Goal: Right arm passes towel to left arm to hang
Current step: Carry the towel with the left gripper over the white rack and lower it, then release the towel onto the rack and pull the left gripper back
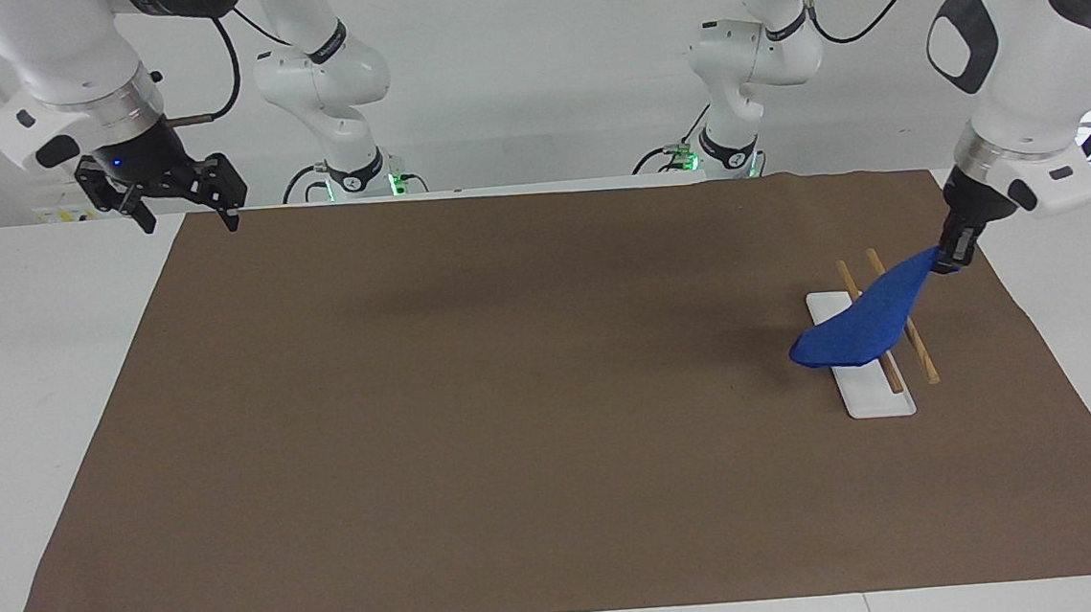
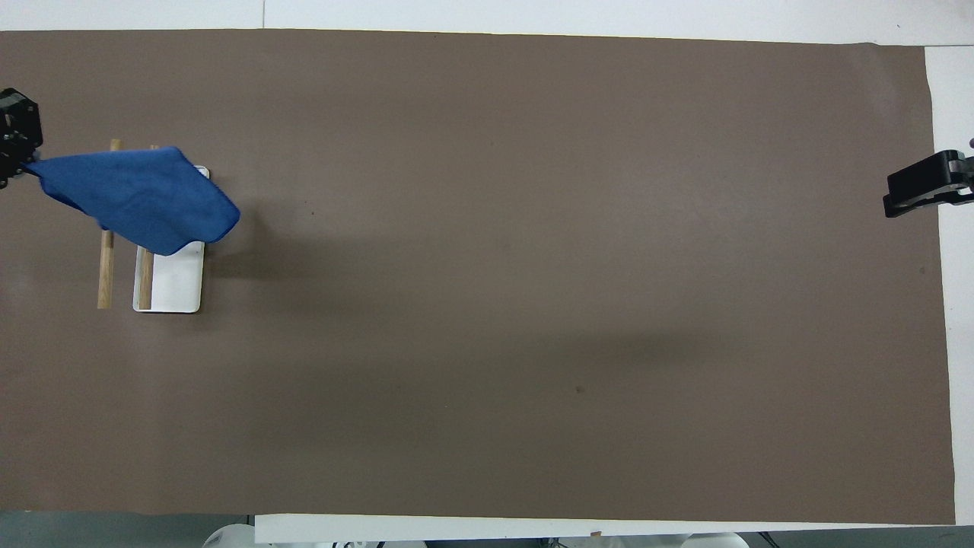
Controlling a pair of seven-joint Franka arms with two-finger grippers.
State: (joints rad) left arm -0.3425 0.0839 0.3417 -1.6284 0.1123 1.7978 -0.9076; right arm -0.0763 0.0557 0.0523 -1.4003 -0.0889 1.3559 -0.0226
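- the left pincer [image 1: 947, 257] is up at the left arm's end of the tabletop [image 1: 24, 400], pinching one corner of the towel [image 1: 862, 325] between its fingers
- the towel stretches out from that corner and slopes down over the little rack [image 1: 861, 356], so the blue cloth covers the middle of both wooden rails [image 1: 924, 356]
- from above, the towel [image 2: 137, 198] spreads wide across the rails [image 2: 105, 266] and over part of the white base [image 2: 176, 285]; the end of the rack nearer the robots sticks out from under it
- can't tell whether the low edge of the cloth actually rests on the rails or hangs just over them
- the left arm [image 1: 1027, 51] is bent over with its wrist pointing down at the rack; in the overhead view only the tip of its pincer [image 2: 11, 148] shows at the edge
- the right pincer [image 1: 186, 214] is spread wide and holding nothing, hanging over the edge of the brown mat [image 1: 514, 404] at the right arm's end, around the middle of that edge
- there's a small blue light glowing on its wrist, and the right arm [image 1: 58, 62] rises steeply out of view; it's just waiting there, well apart from the towel
- in the overhead view that pincer [image 2: 927, 192] pokes in at the mat's edge
- both arm bases sit by the wall with green lights on
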